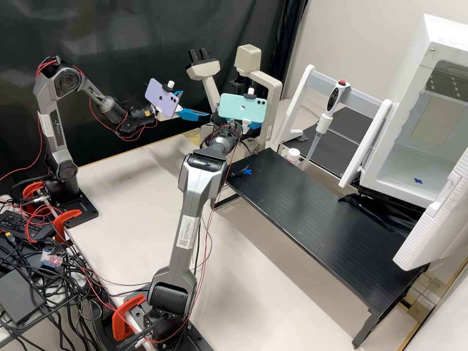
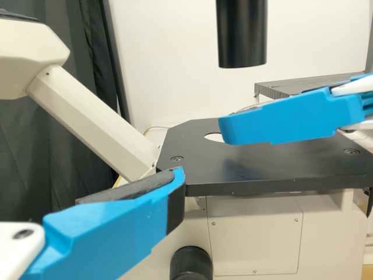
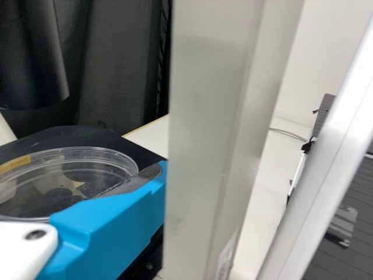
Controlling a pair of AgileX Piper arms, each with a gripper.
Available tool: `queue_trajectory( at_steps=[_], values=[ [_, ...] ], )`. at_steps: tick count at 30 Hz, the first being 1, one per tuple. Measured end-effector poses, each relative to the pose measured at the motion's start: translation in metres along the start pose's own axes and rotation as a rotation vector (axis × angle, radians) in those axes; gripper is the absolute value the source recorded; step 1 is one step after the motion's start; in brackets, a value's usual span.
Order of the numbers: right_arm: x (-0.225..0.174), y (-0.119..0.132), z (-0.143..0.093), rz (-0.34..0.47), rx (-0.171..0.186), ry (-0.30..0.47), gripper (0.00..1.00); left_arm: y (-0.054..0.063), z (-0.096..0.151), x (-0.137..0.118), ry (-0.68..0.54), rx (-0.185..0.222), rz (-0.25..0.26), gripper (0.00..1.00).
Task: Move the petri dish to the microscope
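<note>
- Petri dish (image 3: 64, 184): at microscope (image 1: 247, 59), over stage (image 2: 262, 169); contact undetermined.
- Right gripper (image 2: 227, 127): closed to dish width, gripping it.
- Left gripper (image 1: 195, 104): wide open, empty.
- Outstanding: final placement, release.

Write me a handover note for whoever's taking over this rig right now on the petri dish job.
Right gripper: closed on the petri dish.
Left gripper: open and empty, beside the microscope stage.
Dish: held over the stage; I can't tell if it touches.
Done: dish picked up and at the microscope.
Left: settle it on the stage, let go, back off.
</note>
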Motion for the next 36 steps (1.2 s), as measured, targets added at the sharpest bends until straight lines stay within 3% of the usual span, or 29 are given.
queue_trajectory(
  at_steps=[17, 23, 36],
  values=[
    [0.023, -0.006, 0.003, 0.031, -0.018, -0.039, 0.00, 0.000, 0.000, 0.000, 0.000, 0.000, 0.000, 1.00],
    [0.023, -0.008, -0.006, 0.022, -0.060, -0.028, 0.00, 0.000, 0.000, 0.000, 0.000, 0.000, 0.000, 1.00],
    [0.029, -0.015, -0.001, 0.007, -0.025, -0.058, 0.00, 0.000, 0.000, 0.000, 0.000, 0.000, 0.000, 1.00]
  ],
)
